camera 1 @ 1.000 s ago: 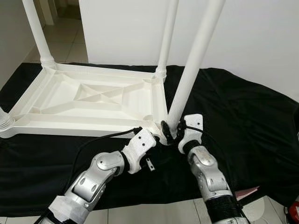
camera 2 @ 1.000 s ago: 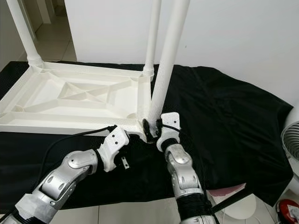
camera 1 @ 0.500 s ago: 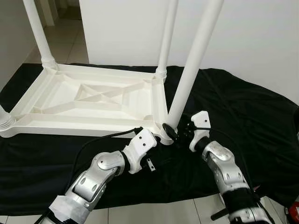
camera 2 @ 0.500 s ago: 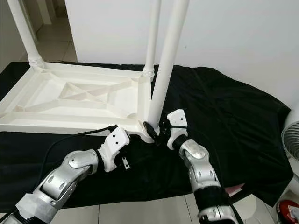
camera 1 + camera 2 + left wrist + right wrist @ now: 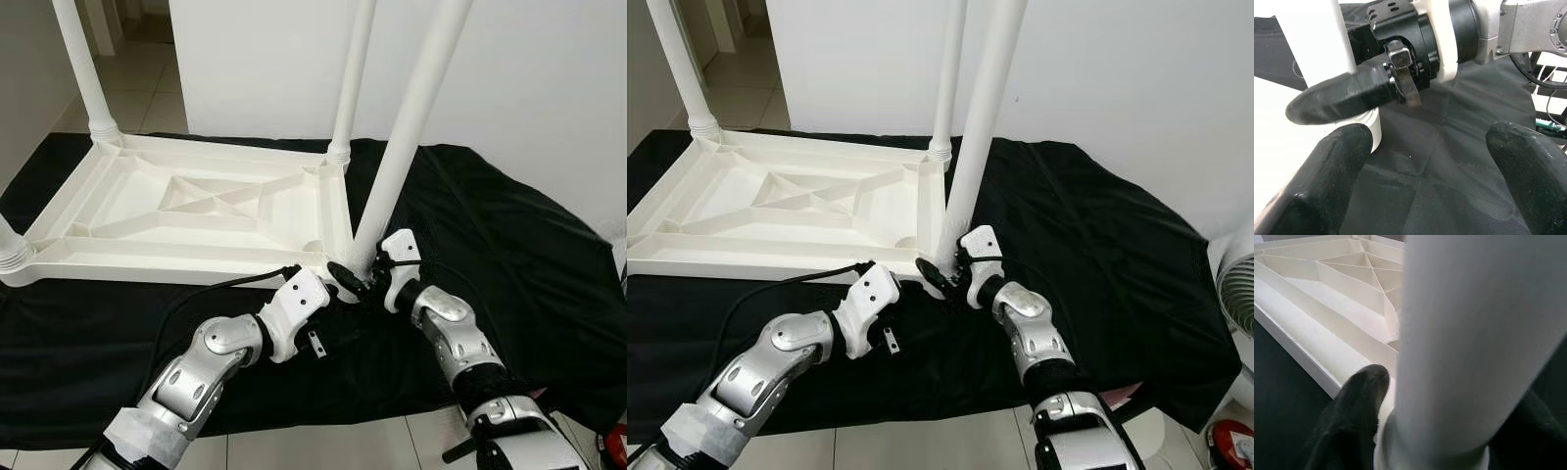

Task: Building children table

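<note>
A white plastic children's table (image 5: pixel 196 211) lies upside down on a black cloth (image 5: pixel 509 245). Its legs point up. At the near right corner stands a long white leg (image 5: pixel 402 147), leaning slightly to the right. My right gripper (image 5: pixel 355 277) is shut on the foot of this leg, where it meets the corner socket; in the right wrist view one black finger (image 5: pixel 1354 416) lies on each side of the leg (image 5: pixel 1469 342). Just left of that corner, low over the cloth, my left gripper (image 5: pixel 1430 161) is open and holds nothing, its fingers (image 5: pixel 1327 171) pointing at the right gripper.
The cloth covers a worktop in front of a white wall (image 5: pixel 549 88). Tiled floor (image 5: pixel 323 441) shows at the near edge. A fan (image 5: pixel 1236 294) and a red object (image 5: pixel 1229 441) sit at the far right. A black cable (image 5: pixel 211 289) runs over the table's near rim.
The right wrist swung out to the right, then came back in close to the leg, with its fingers staying at the leg's foot. The left arm has barely moved.
</note>
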Tool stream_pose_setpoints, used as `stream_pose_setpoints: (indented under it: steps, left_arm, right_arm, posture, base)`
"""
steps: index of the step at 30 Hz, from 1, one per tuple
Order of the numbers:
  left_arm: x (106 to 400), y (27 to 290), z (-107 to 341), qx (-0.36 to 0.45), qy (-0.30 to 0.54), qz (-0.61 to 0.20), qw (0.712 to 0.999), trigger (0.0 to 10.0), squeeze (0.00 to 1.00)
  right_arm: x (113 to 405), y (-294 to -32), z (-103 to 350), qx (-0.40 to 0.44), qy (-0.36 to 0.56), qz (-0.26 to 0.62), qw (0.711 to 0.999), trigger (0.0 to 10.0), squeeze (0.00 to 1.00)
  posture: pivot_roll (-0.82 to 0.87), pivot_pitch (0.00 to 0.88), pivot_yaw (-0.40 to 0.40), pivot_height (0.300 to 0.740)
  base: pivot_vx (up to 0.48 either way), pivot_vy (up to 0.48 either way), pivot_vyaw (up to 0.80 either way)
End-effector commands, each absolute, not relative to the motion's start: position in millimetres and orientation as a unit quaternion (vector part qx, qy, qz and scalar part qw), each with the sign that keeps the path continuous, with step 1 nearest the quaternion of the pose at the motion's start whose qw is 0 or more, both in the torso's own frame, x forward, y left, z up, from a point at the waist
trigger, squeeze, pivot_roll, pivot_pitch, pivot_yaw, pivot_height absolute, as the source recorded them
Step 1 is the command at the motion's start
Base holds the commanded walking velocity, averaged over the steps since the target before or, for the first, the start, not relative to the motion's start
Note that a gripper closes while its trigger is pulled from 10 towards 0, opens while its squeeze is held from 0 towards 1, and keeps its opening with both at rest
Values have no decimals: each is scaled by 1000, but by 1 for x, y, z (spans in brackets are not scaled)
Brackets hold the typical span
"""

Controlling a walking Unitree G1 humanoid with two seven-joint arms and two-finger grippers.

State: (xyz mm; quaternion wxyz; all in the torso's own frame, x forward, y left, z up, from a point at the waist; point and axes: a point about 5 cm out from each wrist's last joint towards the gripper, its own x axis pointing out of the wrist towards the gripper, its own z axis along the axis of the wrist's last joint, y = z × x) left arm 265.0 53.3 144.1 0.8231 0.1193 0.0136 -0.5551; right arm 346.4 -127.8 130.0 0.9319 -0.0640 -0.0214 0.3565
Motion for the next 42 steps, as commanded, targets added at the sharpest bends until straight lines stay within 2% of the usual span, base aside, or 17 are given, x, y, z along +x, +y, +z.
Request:
stream_pose_setpoints:
  steps: [1, 11, 12, 13, 14, 16, 19, 28, 32, 33, 36, 42]
  left_arm:
    - [266, 53, 142, 126, 20, -557, 820, 10000, 0]
    - [265, 52, 141, 125, 19, -560, 819, 10000, 0]
    - [265, 51, 141, 124, 20, -561, 818, 10000, 0]
    - [265, 51, 141, 124, 20, -561, 818, 10000, 0]
    - [264, 51, 141, 124, 20, -563, 817, 10000, 0]
    - [264, 51, 141, 125, 20, -563, 817, 10000, 0]
    - [264, 52, 140, 125, 22, -564, 816, 10000, 0]
    - [263, 51, 140, 124, 23, -565, 815, 10000, 0]
    - [263, 51, 140, 124, 23, -565, 815, 10000, 0]
    - [263, 51, 140, 124, 22, -564, 816, 10000, 0]
    - [264, 51, 140, 124, 22, -563, 817, 10000, 0]
    - [265, 52, 140, 126, 21, -562, 817, 10000, 0]
  right_arm:
    - [345, -123, 124, -70, -11, 375, 924, 0, 0]
    - [340, -124, 113, -63, -2, 385, 921, 0, 0]
    - [339, -125, 112, -63, -4, 379, 923, 2510, 0]
    - [339, -125, 112, -63, -4, 379, 923, 2510, 0]
    - [339, -127, 114, -58, -9, 363, 930, 10000, 0]
    - [340, -127, 115, -54, -10, 355, 933, 10000, 0]
    - [343, -131, 122, -41, -26, 295, 954, 10000, 0]
    - [344, -134, 123, -28, -20, 213, 976, 10000, 0]
    - [339, -128, 121, -3, -14, 146, 989, 10000, 0]
    - [334, -123, 120, 9, -14, 86, 996, 10000, 0]
    - [328, -114, 120, 21, -15, 42, 999, 10000, 0]
    - [320, -97, 121, 28, -17, 34, 999, 10000, 0]
  posture:
    - [72, 0, -69, 740]
    - [60, 0, -63, 740]
    - [58, 0, -61, 740]
    - [58, 0, -61, 740]
    - [57, 0, -62, 740]
    - [57, 0, -62, 740]
    - [57, 0, -63, 740]
    - [50, 0, -63, 740]
    - [49, 0, -66, 740]
    - [51, 0, -70, 740]
    - [50, 0, -70, 740]
    - [56, 0, -71, 740]
  base:
    - [0, 0, 0]
    - [0, 0, 0]
    - [0, 0, 0]
    - [0, 0, 0]
    - [0, 0, 0]
    - [0, 0, 0]
    - [0, 0, 0]
    - [0, 0, 0]
    - [0, 0, 0]
    - [0, 0, 0]
    - [0, 0, 0]
    - [0, 0, 0]
